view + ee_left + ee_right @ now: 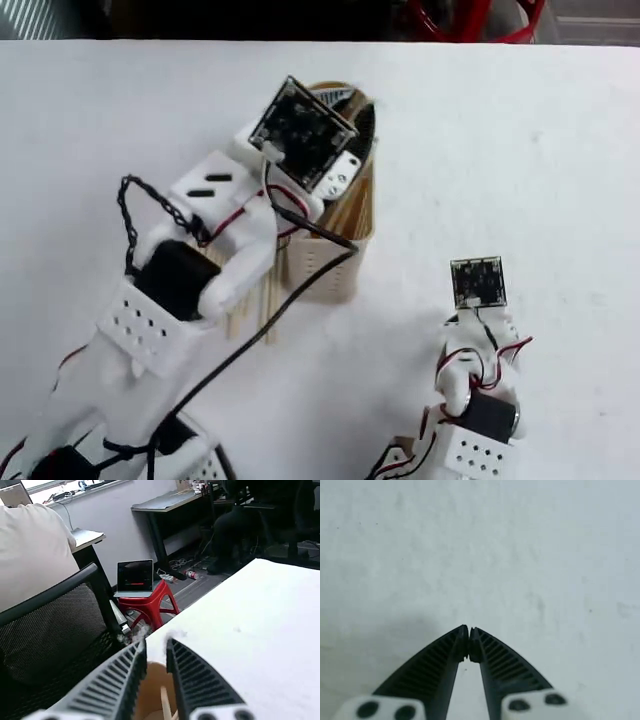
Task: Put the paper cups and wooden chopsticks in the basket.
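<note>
Wooden chopsticks (358, 205) in tan basket (322, 270) w/ holes; left jaws apart, right jaws clenched.

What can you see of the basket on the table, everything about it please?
The basket is a pale tan box, plastic by the look, its wall pierced with rows of small holes. It stands upright on the white table. Inside it lean wooden chopsticks; loose sticks lie on the table beside it. The left gripper hangs over its opening, and a black cable crosses its top.
</note>
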`<state>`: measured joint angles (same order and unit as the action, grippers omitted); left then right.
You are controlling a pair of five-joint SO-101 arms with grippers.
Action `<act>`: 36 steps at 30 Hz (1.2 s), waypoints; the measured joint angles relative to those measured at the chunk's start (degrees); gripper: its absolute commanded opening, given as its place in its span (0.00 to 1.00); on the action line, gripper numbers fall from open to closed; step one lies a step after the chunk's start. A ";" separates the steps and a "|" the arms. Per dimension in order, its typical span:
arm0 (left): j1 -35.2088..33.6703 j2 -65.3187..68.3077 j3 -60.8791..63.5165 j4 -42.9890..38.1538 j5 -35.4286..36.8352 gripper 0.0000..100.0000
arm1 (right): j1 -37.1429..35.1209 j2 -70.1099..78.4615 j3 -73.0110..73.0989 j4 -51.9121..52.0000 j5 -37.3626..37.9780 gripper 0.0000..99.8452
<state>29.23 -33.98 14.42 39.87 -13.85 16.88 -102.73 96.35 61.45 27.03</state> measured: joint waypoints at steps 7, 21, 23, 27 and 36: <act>-1.14 -1.23 0.00 0.18 0.00 0.09 | 0.00 0.00 0.00 0.00 0.00 0.02; -38.95 -8.88 20.92 7.65 0.00 0.09 | 0.00 0.00 0.00 0.00 0.00 0.02; -40.70 -3.69 25.76 7.38 0.00 0.09 | 0.00 0.00 0.00 0.00 0.00 0.02; -40.97 10.11 26.55 6.24 0.00 0.09 | 0.00 0.00 0.00 0.00 0.00 0.02; -39.65 41.23 10.81 15.12 0.09 0.12 | 0.00 0.00 0.00 0.00 0.00 0.02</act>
<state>-10.42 7.25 25.23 54.99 -13.76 16.88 -102.73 96.35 61.45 27.03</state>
